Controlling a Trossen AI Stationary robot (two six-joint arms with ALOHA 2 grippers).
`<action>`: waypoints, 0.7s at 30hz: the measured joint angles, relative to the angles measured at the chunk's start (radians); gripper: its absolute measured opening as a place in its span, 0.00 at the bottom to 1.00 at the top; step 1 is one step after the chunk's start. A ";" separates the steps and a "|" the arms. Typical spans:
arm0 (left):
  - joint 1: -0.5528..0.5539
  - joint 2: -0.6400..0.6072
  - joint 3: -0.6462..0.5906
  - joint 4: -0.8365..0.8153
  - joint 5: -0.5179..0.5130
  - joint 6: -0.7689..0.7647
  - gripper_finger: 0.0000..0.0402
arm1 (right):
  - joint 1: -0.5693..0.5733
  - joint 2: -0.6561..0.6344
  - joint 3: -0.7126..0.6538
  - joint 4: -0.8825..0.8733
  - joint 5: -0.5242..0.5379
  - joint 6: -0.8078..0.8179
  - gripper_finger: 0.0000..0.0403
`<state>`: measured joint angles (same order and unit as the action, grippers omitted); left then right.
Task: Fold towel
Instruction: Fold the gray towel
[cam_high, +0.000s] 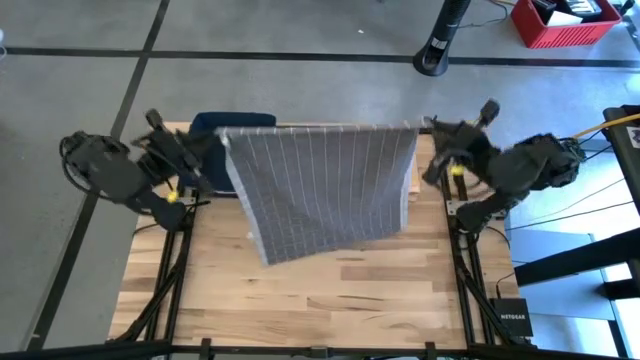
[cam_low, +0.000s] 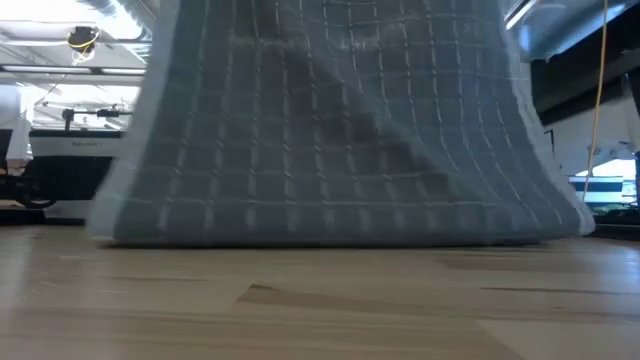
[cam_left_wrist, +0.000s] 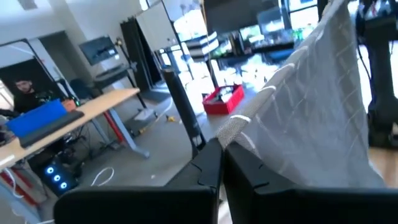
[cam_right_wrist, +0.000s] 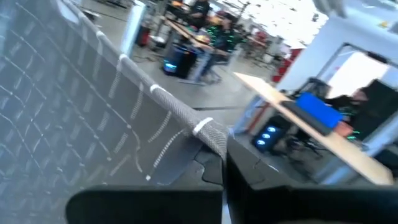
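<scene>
Two arms up: both hold one cloth, stretched between them above the table's far edge.
High view, towel: grey woven towel with thin pale grid lines (cam_high: 325, 190), top edge pulled taut and level, body hanging down, lower left corner draped lowest over the light wooden plank table (cam_high: 320, 300).
High view, left gripper: left gripper (cam_high: 222, 140) pinched tight on the towel's upper left corner, beside a dark blue object (cam_high: 232, 122) at the table's far edge.
High view, right gripper: right gripper (cam_high: 424, 132) clamped on the upper right corner.
High view, floor: red plastic crate (cam_high: 565, 20) well apart, beyond the table.
Low view, towel: hangs as a wide curtain, bottom hem touching or just above the wood; cannot tell which.
Left wrist view: dark fingers (cam_left_wrist: 211, 165) pressed together on a bunched white-edged corner of cloth; towel runs away toward the other arm.
Right wrist view: dark fingers (cam_right_wrist: 217, 163) closed over the rolled corner; towel stretches away taut.
</scene>
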<state>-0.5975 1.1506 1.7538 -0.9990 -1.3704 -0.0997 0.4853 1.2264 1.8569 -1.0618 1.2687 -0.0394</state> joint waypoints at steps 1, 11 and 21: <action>0.010 -0.012 0.000 0.064 0.003 0.073 0.01 | -0.029 0.002 0.014 0.008 -0.004 -0.032 0.00; 0.125 -0.061 0.000 0.794 0.227 0.795 0.00 | -0.262 0.005 0.095 0.384 -0.092 -0.512 0.00; 0.169 -0.065 0.005 1.171 0.424 1.072 0.00 | -0.299 -0.004 0.107 0.874 -0.187 -1.004 0.00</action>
<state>-0.4285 1.0860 1.7592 0.1721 -0.9468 0.9723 0.1868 1.2227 1.9636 -0.1882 1.0818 -1.0430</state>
